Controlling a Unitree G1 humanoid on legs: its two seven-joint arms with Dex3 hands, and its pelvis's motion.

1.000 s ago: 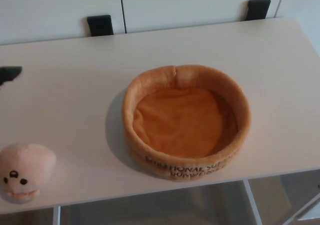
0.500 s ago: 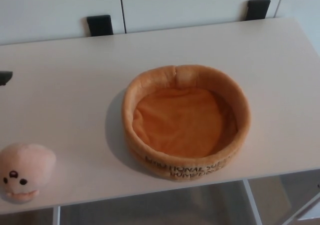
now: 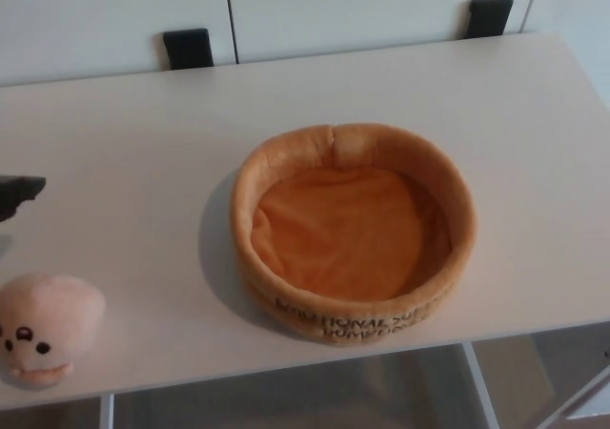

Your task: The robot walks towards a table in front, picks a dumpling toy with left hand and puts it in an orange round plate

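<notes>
A pale pink plush dumpling toy [image 3: 46, 326] with a small black face lies near the table's front left corner. An orange round plush plate [image 3: 355, 229] with a raised rim and dark lettering on its front stands in the middle of the table, with nothing in it. Only a black tip of my left hand [image 3: 19, 194] pokes in at the left edge, above and behind the dumpling and apart from it. Too little of it shows to tell its state. My right hand is out of the picture.
The white table [image 3: 143, 191] runs across the whole view, its front edge close to the plate and dumpling. Two black brackets [image 3: 188, 48] [image 3: 489, 15] sit at its back edge against white cabinet doors. Floor shows below the front edge.
The tip of my left hand has dropped along the left edge, closer to the dumpling. The plate and the dumpling have stayed put.
</notes>
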